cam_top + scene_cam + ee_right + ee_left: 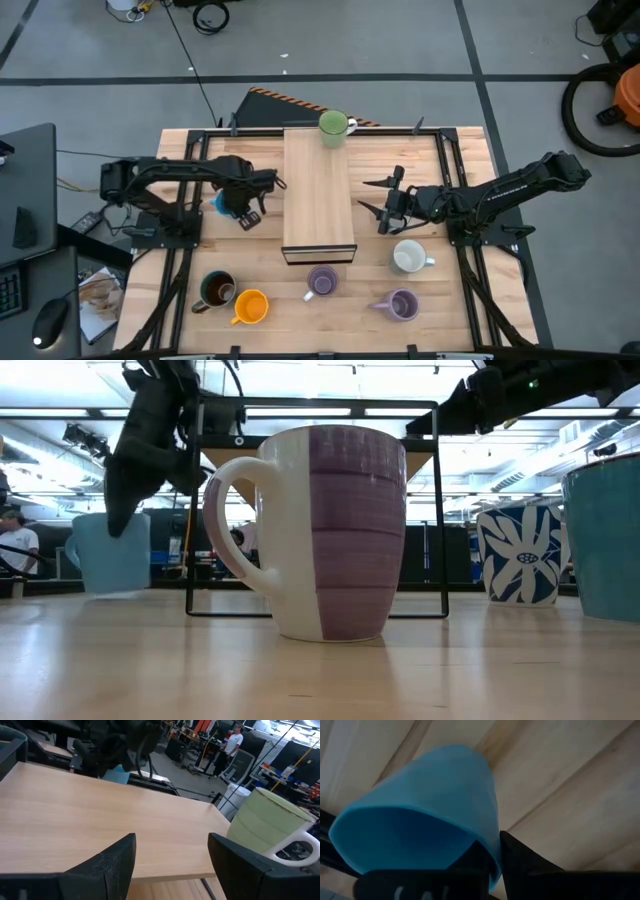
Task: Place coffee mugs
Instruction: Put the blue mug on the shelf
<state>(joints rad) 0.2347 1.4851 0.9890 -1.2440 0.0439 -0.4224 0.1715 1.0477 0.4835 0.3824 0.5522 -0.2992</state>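
At left of centre in the high view, the left gripper [243, 205] pinches the rim of the rigid, glazed, breakable blue ceramic mug [224, 203], while the right gripper [383, 206] hangs wide, empty.

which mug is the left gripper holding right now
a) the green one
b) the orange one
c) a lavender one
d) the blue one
d: the left gripper is shut on the rim of the blue mug, as the left wrist view shows close up, while the green mug stands on the raised wooden board and the right gripper is open and empty.
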